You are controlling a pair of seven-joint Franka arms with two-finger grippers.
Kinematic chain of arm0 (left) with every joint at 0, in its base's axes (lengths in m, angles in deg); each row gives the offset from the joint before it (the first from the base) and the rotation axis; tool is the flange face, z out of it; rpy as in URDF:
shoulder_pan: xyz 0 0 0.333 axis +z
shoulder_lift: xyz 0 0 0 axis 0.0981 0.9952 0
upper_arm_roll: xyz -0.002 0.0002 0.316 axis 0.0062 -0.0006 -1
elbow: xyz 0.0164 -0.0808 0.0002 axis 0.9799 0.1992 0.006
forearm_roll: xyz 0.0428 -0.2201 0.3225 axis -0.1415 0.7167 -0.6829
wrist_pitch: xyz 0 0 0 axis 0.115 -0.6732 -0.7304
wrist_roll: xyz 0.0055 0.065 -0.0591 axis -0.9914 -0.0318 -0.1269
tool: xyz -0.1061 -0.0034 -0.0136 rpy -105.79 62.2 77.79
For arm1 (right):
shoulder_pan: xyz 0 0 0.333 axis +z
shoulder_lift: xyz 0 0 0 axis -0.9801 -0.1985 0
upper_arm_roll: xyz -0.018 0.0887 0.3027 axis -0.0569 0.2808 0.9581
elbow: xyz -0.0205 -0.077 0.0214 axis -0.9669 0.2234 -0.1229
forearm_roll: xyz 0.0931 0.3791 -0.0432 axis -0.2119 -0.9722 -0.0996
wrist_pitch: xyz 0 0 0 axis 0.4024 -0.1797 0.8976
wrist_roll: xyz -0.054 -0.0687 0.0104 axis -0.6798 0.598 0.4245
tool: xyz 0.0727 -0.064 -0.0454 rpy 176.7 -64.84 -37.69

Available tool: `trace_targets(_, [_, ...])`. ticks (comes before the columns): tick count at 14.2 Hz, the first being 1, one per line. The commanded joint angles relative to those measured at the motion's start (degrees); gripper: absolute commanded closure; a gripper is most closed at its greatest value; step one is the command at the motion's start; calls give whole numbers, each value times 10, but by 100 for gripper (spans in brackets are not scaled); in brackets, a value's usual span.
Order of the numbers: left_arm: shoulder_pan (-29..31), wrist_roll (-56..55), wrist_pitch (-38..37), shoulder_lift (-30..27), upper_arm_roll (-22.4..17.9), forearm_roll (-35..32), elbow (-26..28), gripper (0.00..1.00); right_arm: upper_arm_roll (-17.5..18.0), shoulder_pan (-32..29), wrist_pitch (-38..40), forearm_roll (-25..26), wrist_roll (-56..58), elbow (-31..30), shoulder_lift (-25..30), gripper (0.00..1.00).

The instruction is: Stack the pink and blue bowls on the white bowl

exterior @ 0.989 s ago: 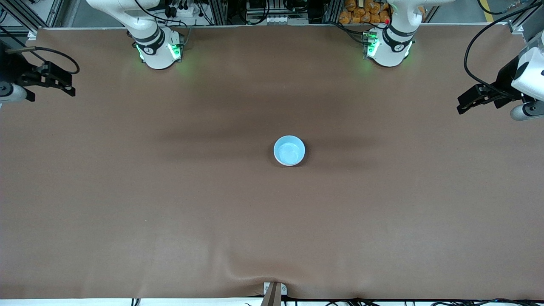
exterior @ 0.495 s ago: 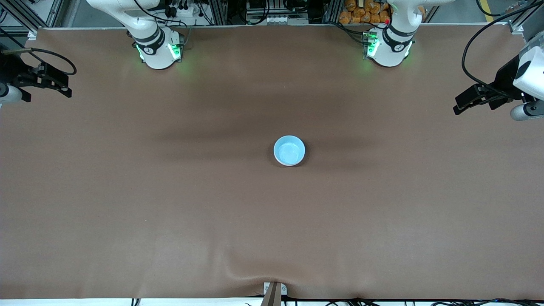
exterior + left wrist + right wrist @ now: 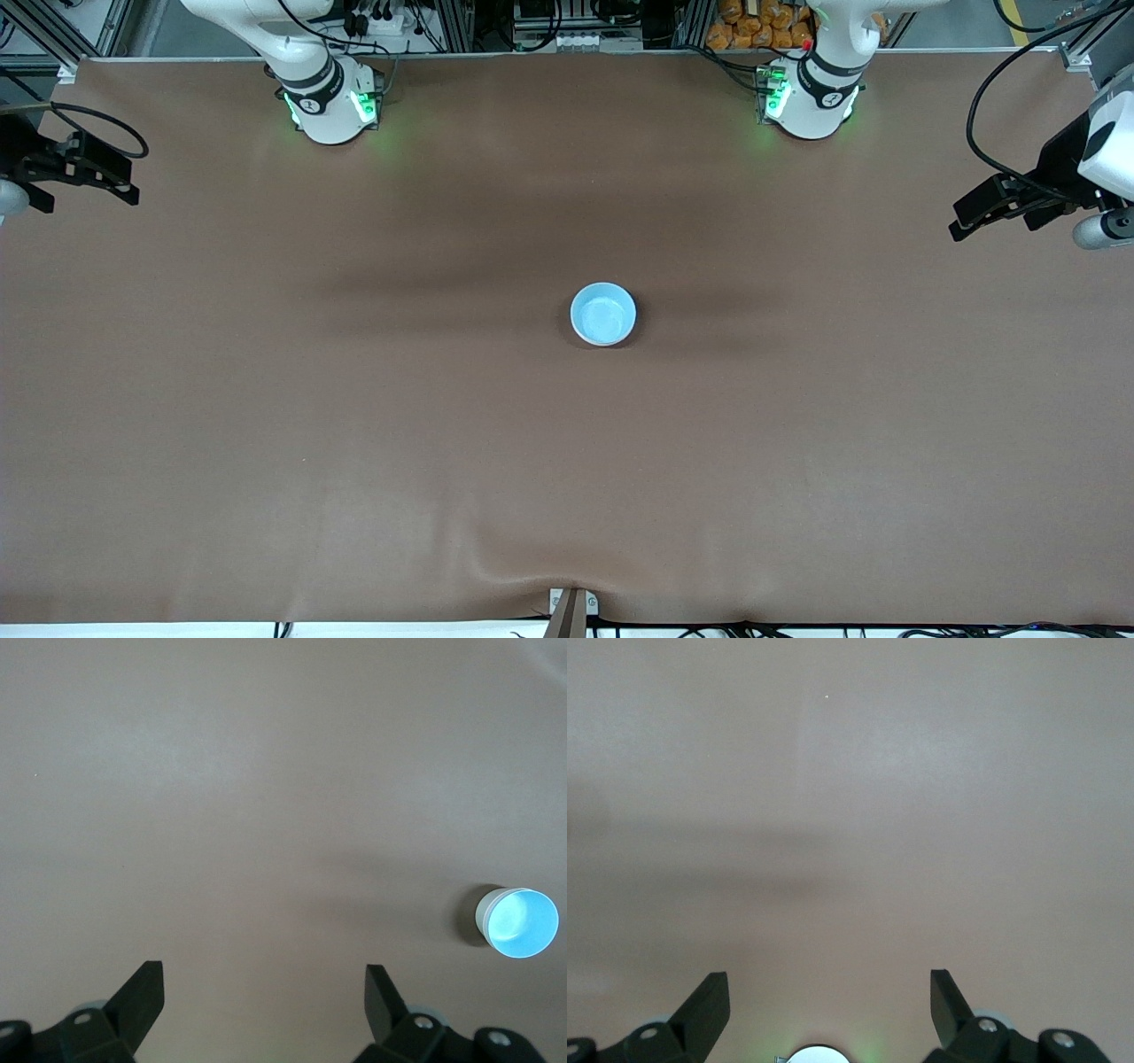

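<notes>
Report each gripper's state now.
Left gripper: open, holding nothing, over bare table.
Right gripper: open, holding nothing, over bare table.

A light blue bowl [image 3: 603, 314] stands upright, mouth up, just right of the frame's centre. The white bowl it is nested in shows in the left wrist view [image 3: 518, 922].

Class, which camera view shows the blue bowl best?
The front view: the blue bowl sits whole at mid-table, its inside visible. The left wrist view shows it small, near the frame's edge, with a white wall under the blue. The right wrist view misses it.
</notes>
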Motion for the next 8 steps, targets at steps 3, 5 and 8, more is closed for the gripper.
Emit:
trace_targets(3, [2,10,-3,11,-1,9,-17,0,15,-11,-5,1,8,-10,13,0])
trace_targets(5, [1,6,-10,10,1,5,-22,0,15,-12,-5,0,8,-10,13,0])
trace_targets(8, [-1,10,-18,10,2,5,-29,0,14,-13,-3,0,8,-11,13,0])
